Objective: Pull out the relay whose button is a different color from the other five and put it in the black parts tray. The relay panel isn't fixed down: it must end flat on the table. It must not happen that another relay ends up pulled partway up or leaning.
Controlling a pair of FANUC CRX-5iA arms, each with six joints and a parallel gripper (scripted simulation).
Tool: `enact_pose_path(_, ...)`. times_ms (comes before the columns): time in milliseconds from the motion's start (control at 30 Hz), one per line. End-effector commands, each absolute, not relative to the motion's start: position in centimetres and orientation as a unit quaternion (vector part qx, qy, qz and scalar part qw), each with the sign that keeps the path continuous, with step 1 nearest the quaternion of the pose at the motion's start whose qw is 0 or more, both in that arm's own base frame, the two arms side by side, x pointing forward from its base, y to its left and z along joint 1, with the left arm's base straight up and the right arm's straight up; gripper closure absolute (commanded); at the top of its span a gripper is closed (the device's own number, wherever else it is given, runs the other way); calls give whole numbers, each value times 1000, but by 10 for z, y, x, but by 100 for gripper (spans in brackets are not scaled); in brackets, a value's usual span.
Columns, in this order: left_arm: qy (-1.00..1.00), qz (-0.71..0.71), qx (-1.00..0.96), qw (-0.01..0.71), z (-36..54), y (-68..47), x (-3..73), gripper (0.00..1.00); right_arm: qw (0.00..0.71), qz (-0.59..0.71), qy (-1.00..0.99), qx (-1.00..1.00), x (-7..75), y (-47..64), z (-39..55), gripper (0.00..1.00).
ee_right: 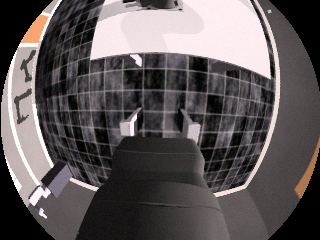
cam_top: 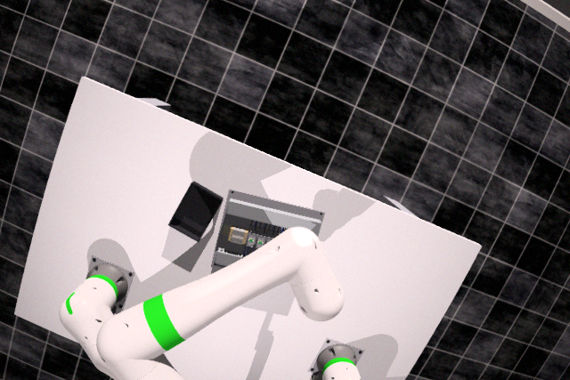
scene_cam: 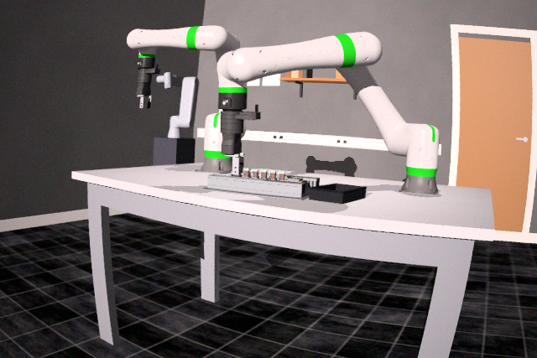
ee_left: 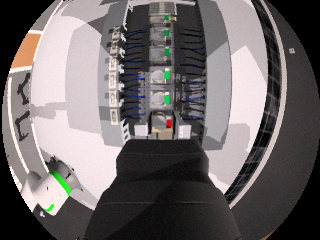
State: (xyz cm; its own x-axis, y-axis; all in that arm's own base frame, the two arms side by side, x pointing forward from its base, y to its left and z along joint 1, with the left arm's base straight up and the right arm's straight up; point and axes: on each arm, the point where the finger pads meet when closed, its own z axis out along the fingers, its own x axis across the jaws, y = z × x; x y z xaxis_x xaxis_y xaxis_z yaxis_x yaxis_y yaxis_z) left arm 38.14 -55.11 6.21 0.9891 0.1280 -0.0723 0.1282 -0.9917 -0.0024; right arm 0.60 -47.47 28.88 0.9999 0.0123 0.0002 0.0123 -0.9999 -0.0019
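The left gripper [scene_cam: 237, 164] [ee_left: 162, 118] points straight down, its pale blocky fingers clamped on the red-button relay [ee_left: 161, 121]. Beyond that relay runs a row of green-button relays [ee_left: 160, 75] [scene_cam: 263, 173]. The right gripper [scene_cam: 145, 102] [ee_right: 160, 115] hangs wide apart, well away from the smooth grey relay panel [cam_top: 276, 206] [scene_cam: 256, 185] [ee_left: 219, 75].

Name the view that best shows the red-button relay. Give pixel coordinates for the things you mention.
Left wrist: red-button relay [ee_left: 161, 121] plainly between the left gripper's [ee_left: 163, 131] fingers. Exterior: fingers largely cover it. Top: the arm hides it. Right wrist: not in frame.

No text, label, brand, number or sign can be read anywhere in the four views; any small markings are too blurred.
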Motion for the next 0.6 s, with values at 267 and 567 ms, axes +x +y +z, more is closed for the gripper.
enact_pose_path(267,64,-26,998,2,64,-552,381,100,0,0,-6,-1000,6,-475,290,0)
enact_pose_path(567,64,-19,998,1,64,-552,381,100,0,0,-6,-1000,6,-475,290,0)
